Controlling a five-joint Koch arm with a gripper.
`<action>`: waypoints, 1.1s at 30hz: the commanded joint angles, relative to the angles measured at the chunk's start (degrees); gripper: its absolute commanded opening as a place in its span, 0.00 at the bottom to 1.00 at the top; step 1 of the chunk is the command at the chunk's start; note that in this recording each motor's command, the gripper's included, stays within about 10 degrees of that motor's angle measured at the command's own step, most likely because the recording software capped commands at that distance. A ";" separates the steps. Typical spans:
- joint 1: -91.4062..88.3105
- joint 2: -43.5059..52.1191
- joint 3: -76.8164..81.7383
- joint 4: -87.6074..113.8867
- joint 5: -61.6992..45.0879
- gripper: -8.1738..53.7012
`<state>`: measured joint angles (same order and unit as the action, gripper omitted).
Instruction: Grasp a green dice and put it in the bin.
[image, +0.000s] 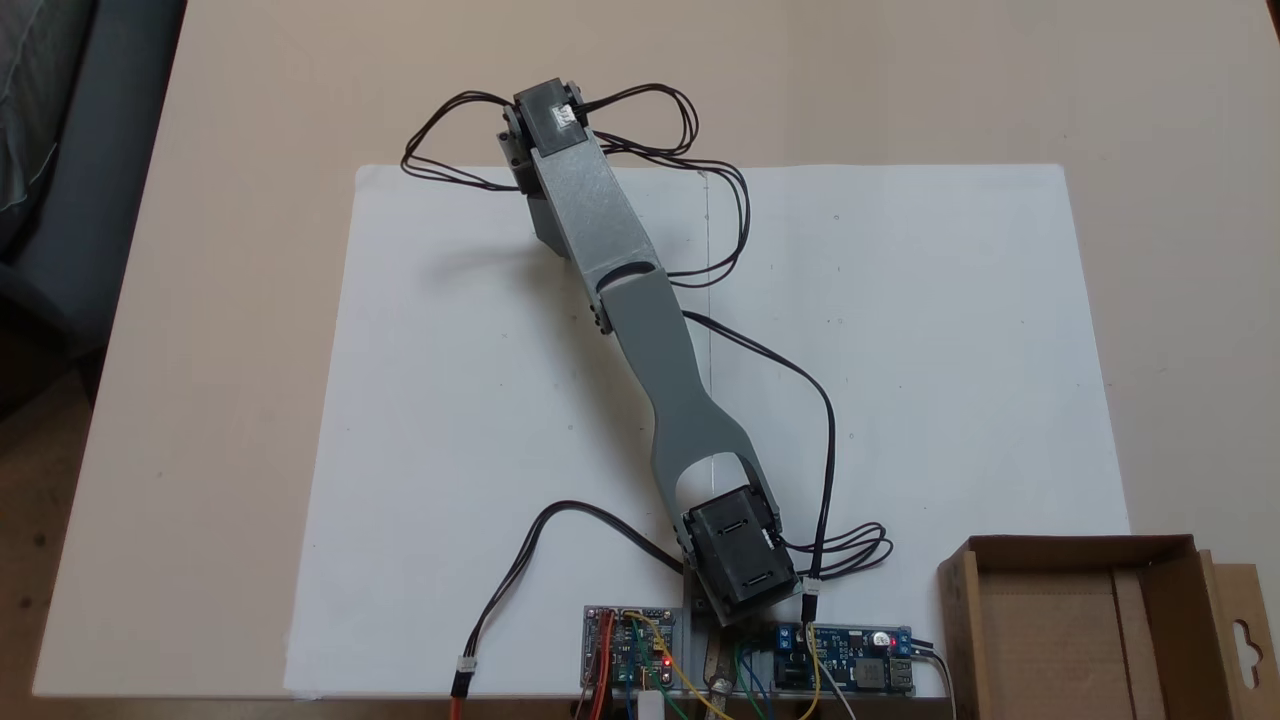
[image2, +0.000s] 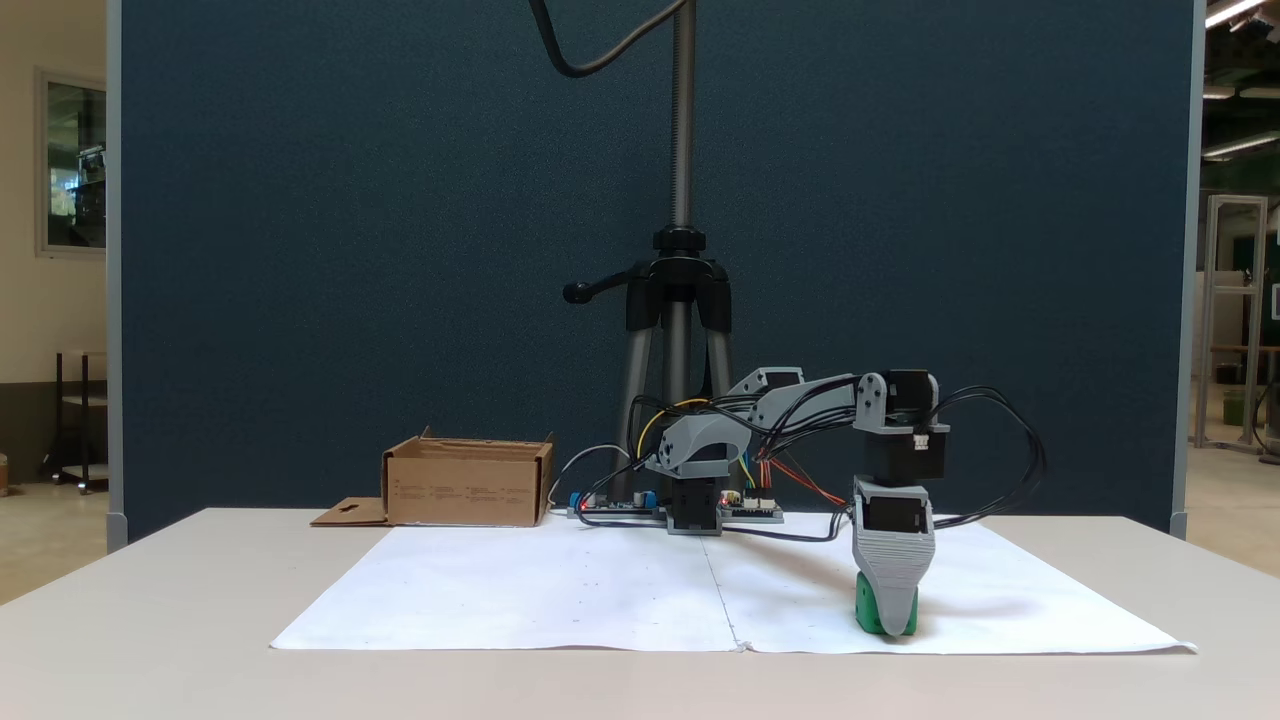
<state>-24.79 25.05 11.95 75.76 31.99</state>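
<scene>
Nearest the front camera, the gripper (image2: 893, 622) stands straight down on the white paper sheet (image2: 560, 590), its ribbed grey plastic finger covering most of the green dice (image2: 866, 606), likely to settle around it for a lift. Whether the jaws have clamped I cannot tell; they line up one behind the other. Farther back, at about ten o'clock from the dice, the bin (image2: 468, 487) waits open-topped, a matte brown cardboard box.
</scene>
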 joint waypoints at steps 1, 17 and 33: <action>-0.09 1.67 -2.72 -1.76 0.53 0.80; 0.09 1.41 -2.46 -1.49 0.53 0.69; 0.35 0.62 -2.46 -1.05 0.70 0.32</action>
<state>-23.99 24.35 10.99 75.59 31.99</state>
